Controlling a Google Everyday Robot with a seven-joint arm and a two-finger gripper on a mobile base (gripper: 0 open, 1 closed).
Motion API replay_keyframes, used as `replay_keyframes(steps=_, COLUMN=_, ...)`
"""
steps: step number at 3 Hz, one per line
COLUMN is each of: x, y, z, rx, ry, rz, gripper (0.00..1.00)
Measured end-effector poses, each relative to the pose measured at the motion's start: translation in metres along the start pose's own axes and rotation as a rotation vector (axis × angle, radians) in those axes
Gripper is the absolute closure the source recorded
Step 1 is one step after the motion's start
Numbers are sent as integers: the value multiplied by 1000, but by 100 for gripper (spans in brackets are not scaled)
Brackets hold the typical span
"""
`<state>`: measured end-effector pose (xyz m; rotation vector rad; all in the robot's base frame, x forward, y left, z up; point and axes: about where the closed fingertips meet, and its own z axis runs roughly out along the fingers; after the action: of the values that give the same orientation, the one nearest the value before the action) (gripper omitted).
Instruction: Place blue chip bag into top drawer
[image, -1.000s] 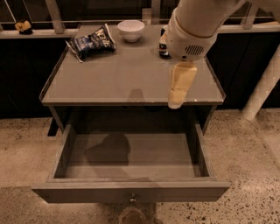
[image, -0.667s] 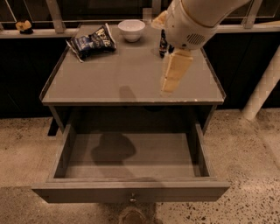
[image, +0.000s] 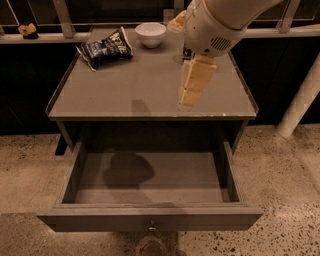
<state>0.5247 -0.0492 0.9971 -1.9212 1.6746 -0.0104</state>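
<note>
The blue chip bag lies flat at the back left of the tabletop, dark blue with white lettering. The top drawer is pulled fully open below the tabletop and holds nothing; its small metal knob is on the front panel. My gripper hangs from the white arm above the right middle of the tabletop, well to the right of the bag and nearer than it. It holds nothing that I can see.
A white bowl stands at the back of the tabletop, right of the bag. A dark object is mostly hidden behind the arm. A white post stands to the right of the table. A railing runs behind.
The arm and gripper have moved left and toward the back of the tabletop, closer to the bag. The bag, the bowl and the drawer have not moved.
</note>
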Motion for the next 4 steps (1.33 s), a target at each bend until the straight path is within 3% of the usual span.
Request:
replay_keyframes(steps=1, x=-6, y=-11, z=14, rx=-16, ry=-15, rz=-12, gripper=0)
replay_keyframes(steps=2, x=-40, y=-13, z=36, rx=-99, ry=0, rz=-102, gripper=0)
replay_keyframes(steps=3, x=-40, y=-13, z=36, rx=-99, ry=0, rz=-102, gripper=0)
replay_keyframes(steps=4, x=-36, y=-3, z=49, rx=-121, ry=-56, rz=-110, gripper=0)
